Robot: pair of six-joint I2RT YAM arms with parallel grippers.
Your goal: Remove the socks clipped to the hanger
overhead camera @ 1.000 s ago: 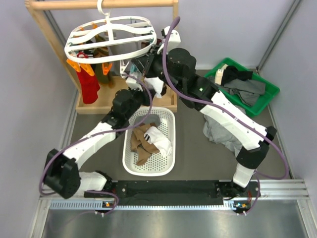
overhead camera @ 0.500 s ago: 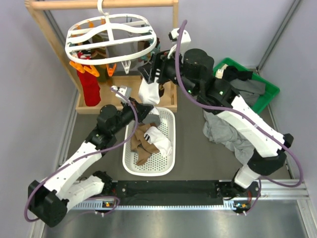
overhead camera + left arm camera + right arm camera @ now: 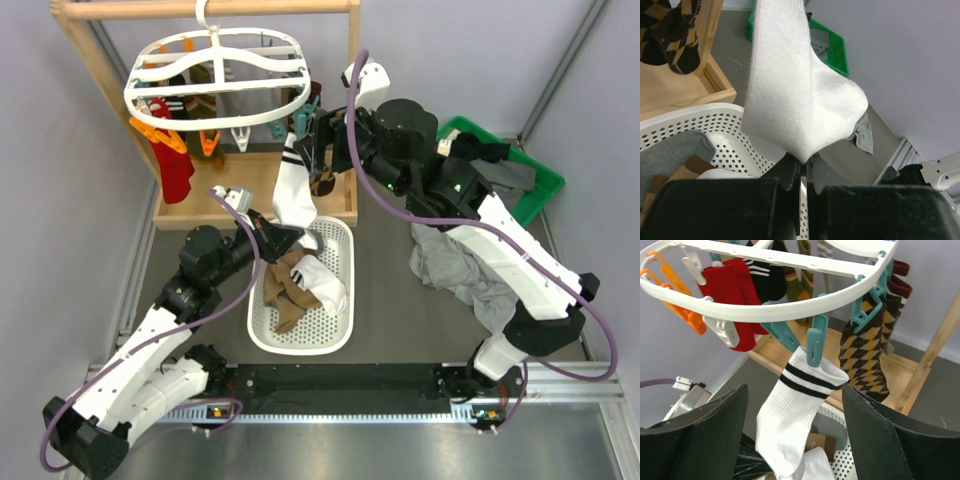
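The white hanger hangs from the wooden rail, with red, argyle and black striped socks clipped to it. A white sock with two black bands hangs by its cuff from a teal clip. My left gripper is shut on this sock's heel over the basket, pulling it taut. My right gripper stands open with a finger on either side of the sock's cuff, just below the clip and not touching it.
A white perforated basket below holds brown, grey and white socks. A green bin of dark garments stands at the back right, with a grey garment on the table beside it. The wooden stand carries the hanger.
My right gripper has opened and drawn back slightly to the right. My left arm pulled back toward the near left, stretching the white sock. The hanger swung left.
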